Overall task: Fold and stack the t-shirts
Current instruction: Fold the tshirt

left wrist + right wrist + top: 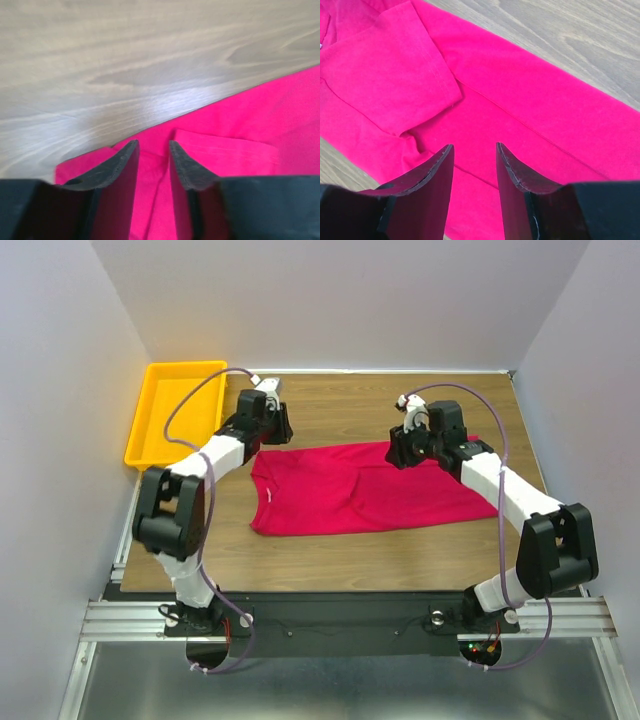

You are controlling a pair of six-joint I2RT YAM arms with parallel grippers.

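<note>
The crimson-red t-shirt (350, 495) lies on the wooden table, folded lengthwise into a long band with its neck end at the left. My left gripper (272, 435) is at the shirt's far left corner. In the left wrist view its jaws (154, 143) stand a little apart with red fabric (260, 120) and a folded edge between and beyond them. My right gripper (405, 455) is over the shirt's far edge, right of the middle. In the right wrist view it (474, 146) is part open well above the fabric (520, 85), next to a folded-in sleeve (385, 70).
A yellow plastic tray (175, 415) stands at the far left of the table, just left of my left arm. White walls close in the table on three sides. Bare wood (340, 410) shows behind the shirt and in front of it.
</note>
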